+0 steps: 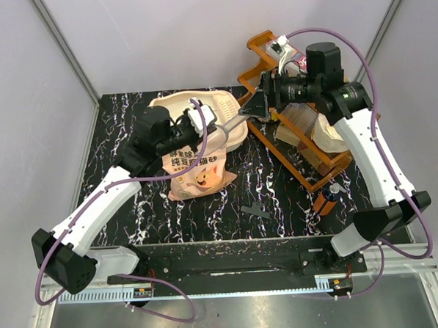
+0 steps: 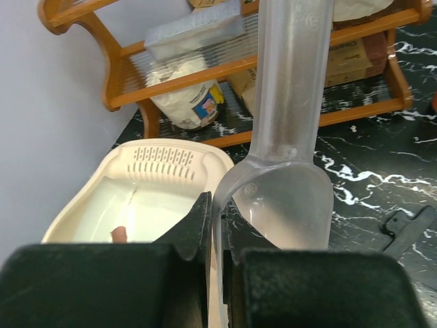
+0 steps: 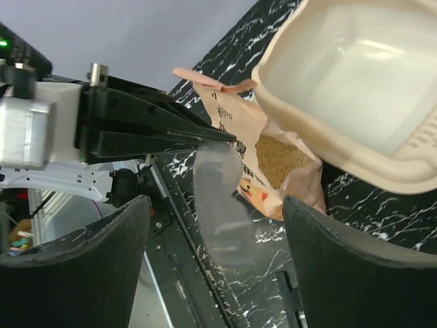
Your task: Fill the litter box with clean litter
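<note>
my left pincer (image 2: 214, 232) pinching clear scoop (image 2: 287, 198) rim, my right pincer (image 3: 215, 205) wide, scoop between its fingers, litter box (image 3: 328, 137) just beyond

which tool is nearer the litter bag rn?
Left. The left tool, shut on the scoop, sits just above the open top of the bag; the right tool hangs open farther right, by the wooden rack.

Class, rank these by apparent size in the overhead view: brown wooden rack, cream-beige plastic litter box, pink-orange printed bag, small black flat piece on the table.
1. Brown wooden rack
2. Cream-beige plastic litter box, partly hidden by the left arm, so unsure against the bag
3. Pink-orange printed bag
4. Small black flat piece
</note>
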`<control>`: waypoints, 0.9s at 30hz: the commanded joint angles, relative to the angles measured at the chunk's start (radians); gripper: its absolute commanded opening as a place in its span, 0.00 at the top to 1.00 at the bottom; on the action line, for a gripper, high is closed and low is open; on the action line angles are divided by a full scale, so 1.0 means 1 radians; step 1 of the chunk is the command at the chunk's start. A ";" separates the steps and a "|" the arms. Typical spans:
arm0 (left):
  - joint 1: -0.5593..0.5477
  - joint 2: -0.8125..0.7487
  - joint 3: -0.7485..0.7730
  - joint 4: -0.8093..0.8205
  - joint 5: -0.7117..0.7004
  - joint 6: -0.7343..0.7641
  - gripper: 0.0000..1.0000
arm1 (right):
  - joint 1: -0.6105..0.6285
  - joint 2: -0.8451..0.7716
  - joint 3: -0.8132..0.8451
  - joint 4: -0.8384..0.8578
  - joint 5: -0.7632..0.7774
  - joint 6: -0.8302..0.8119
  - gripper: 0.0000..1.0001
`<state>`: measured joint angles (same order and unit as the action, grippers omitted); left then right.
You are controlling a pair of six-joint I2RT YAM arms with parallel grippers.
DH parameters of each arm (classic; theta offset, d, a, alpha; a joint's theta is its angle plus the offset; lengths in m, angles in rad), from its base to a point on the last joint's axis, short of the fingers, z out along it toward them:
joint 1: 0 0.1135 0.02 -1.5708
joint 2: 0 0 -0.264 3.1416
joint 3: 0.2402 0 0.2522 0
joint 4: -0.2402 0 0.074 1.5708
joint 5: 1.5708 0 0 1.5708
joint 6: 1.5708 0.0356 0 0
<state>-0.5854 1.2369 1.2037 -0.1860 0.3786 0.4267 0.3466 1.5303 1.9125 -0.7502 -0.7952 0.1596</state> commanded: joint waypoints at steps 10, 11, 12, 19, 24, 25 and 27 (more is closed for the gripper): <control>0.002 0.045 0.056 0.117 0.072 -0.098 1.00 | 0.002 0.039 -0.020 0.052 -0.084 0.115 0.32; 0.002 0.055 0.057 0.117 0.074 -0.097 1.00 | 0.002 0.039 -0.021 0.048 -0.085 0.112 0.33; 0.002 0.059 0.060 0.120 0.071 -0.095 1.00 | 0.002 0.039 -0.023 0.043 -0.085 0.107 0.36; 0.002 0.079 0.076 0.128 0.054 -0.086 1.00 | 0.000 0.042 -0.039 -0.018 -0.081 0.063 0.39; 0.002 0.101 0.096 0.128 0.060 -0.094 1.00 | 0.006 0.033 -0.066 -0.015 -0.084 0.061 0.40; 0.002 0.104 0.099 0.128 0.065 -0.098 1.00 | 0.011 0.033 -0.066 -0.015 -0.084 0.060 0.41; 0.002 0.110 0.103 0.129 0.066 -0.106 1.00 | 0.014 0.036 -0.066 -0.018 -0.082 0.051 0.43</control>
<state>-0.5854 1.3373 1.2510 -0.1242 0.4335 0.3439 0.3489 1.5818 1.8469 -0.7654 -0.8570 0.2337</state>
